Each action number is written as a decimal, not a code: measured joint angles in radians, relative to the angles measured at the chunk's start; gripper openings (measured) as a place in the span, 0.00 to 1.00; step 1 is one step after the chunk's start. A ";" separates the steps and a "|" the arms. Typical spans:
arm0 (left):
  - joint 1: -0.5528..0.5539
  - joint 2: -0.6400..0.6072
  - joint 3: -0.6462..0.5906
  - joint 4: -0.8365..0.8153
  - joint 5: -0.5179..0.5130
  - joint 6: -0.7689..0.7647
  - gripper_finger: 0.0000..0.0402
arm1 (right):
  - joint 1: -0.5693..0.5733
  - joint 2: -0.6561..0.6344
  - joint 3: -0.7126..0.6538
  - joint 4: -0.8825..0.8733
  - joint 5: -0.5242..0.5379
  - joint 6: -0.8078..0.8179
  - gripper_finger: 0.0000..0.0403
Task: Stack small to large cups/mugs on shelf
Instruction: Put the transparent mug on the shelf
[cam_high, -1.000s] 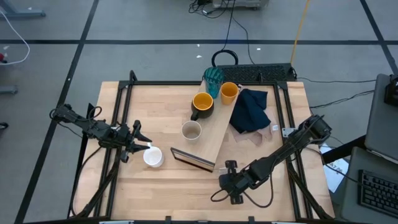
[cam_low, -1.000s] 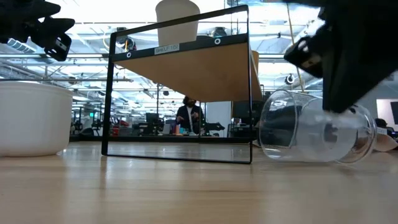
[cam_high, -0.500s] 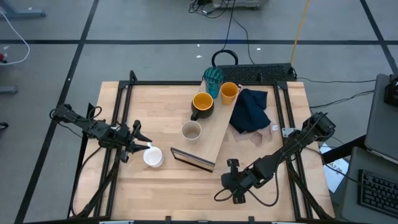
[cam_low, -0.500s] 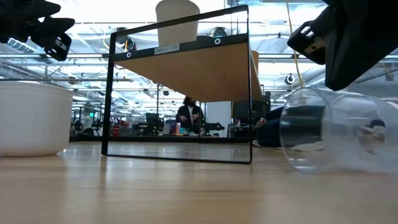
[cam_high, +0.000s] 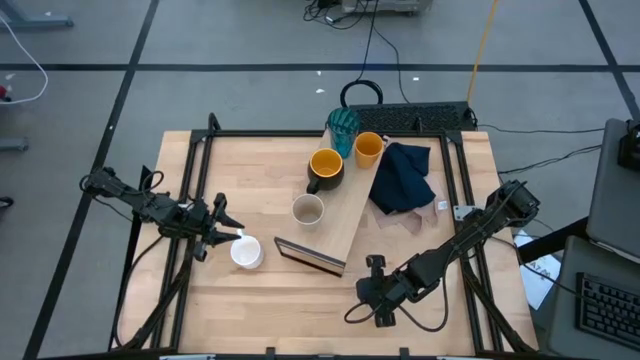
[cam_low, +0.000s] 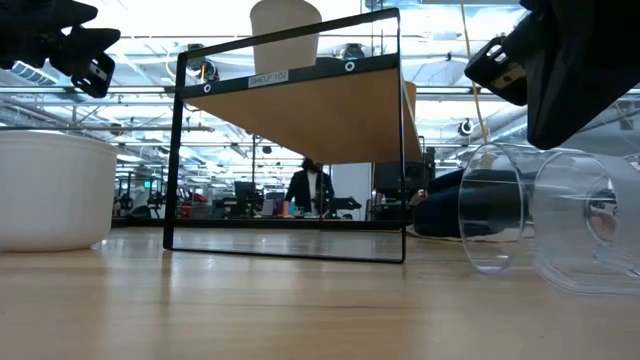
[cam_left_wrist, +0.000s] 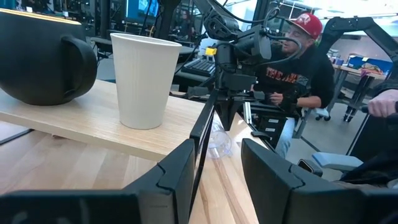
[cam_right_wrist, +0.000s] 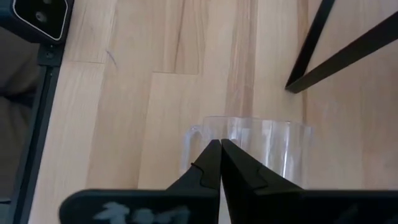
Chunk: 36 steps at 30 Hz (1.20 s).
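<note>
the shelf (cam_high: 345, 215), a long light-wood board with a dark end edge, lies slantwise across the middle of the table (cam_high: 260, 300). on it stand the teal ribbed tumbler (cam_high: 343, 127), the orange cup (cam_high: 368, 149) and the dark mug with yellow inside (cam_high: 325, 168). the beige cup (cam_high: 307, 210) seems to sit at the board's left edge, though from above it is hard to tell whether it is on the board or just beside it. a navy cloth (cam_high: 403, 178) lies right of the shelf.

the left gripper (cam_high: 228, 231) hangs just beside the white mug (cam_high: 246, 252), fingers parted and holding nothing.

the right gripper (cam_right_wrist: 220, 148) is clenched tight, tips pressed together, right over the small clear glass (cam_low: 535, 218), which lies on its side on the table near the shelf's dark end.

a person in a red cap (cam_left_wrist: 298, 59) sits beyond the table.
</note>
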 joint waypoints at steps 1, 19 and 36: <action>0.000 0.000 0.000 0.000 0.000 0.000 0.33 | 0.000 0.000 0.000 0.002 -0.003 0.010 0.00; 0.000 0.000 0.000 0.000 0.000 -0.001 0.33 | 0.100 -0.027 0.002 0.149 -0.026 0.067 0.01; 0.000 0.000 0.000 -0.006 -0.043 -0.025 0.33 | 0.186 0.047 0.063 0.640 -0.042 -0.024 0.58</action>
